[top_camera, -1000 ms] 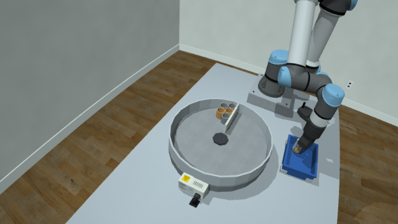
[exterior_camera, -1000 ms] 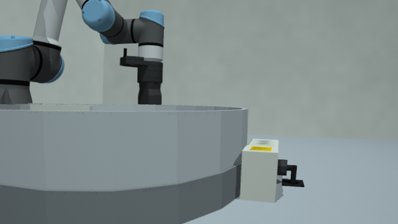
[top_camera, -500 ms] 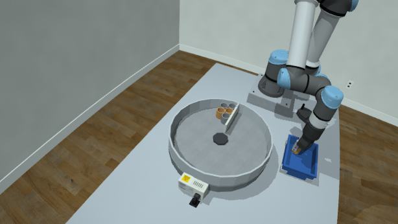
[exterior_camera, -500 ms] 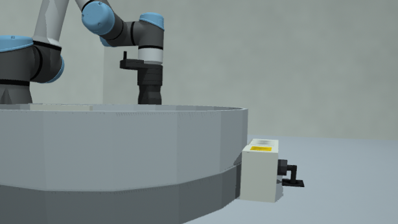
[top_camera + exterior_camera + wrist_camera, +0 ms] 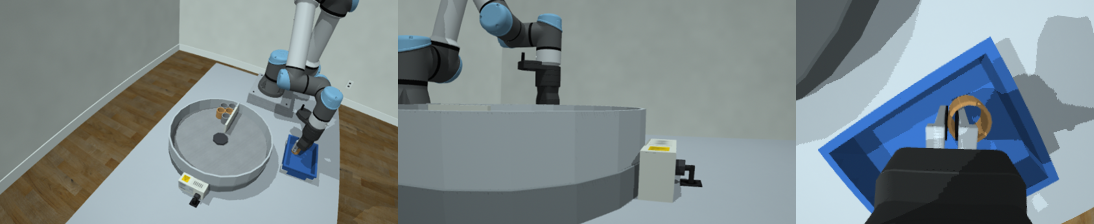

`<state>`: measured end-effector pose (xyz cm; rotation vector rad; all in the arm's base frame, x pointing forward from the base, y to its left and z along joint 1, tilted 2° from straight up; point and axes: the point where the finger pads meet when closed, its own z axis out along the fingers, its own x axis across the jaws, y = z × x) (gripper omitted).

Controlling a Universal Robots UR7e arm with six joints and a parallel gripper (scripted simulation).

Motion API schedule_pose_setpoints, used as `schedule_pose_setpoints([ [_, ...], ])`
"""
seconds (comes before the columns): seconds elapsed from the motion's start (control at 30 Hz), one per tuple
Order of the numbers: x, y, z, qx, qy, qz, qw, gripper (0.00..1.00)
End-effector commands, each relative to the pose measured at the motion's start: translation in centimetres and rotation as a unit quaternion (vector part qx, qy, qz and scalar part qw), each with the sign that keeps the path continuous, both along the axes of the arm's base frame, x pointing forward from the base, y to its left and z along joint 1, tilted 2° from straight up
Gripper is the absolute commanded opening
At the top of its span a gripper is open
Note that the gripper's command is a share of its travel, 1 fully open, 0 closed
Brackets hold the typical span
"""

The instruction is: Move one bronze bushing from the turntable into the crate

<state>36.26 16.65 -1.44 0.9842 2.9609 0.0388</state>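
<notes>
My gripper (image 5: 951, 116) is clamped on the wall of the bronze bushing (image 5: 970, 117), bore axis upright, hanging w/in the blue crate (image 5: 876, 137) just above its floor, so next move's prob straight down & release

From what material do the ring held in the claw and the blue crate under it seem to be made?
The bronze bushing in the claw looks like metal, probably bronze: an orange-brown, thin-walled ring with a dull sheen. The blue crate looks like moulded plastic: one even, saturated blue with a matte surface and no grain or seams. Neither can be confirmed from looks alone.
</notes>
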Motion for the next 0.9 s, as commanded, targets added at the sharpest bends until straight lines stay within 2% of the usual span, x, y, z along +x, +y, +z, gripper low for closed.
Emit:
schedule_pose_setpoints([
  [0.0, 0.04, 0.01, 0.03, 0.0, -0.001, 0.0, 1.0, 0.0],
  [0.03, 0.04, 0.01, 0.03, 0.0, -0.001, 0.0, 1.0, 0.0],
  [0.07, 0.04, 0.01, 0.03, 0.0, -0.001, 0.0, 1.0, 0.47],
  [0.87, 0.04, 0.01, 0.03, 0.0, -0.001, 0.0, 1.0, 0.47],
])
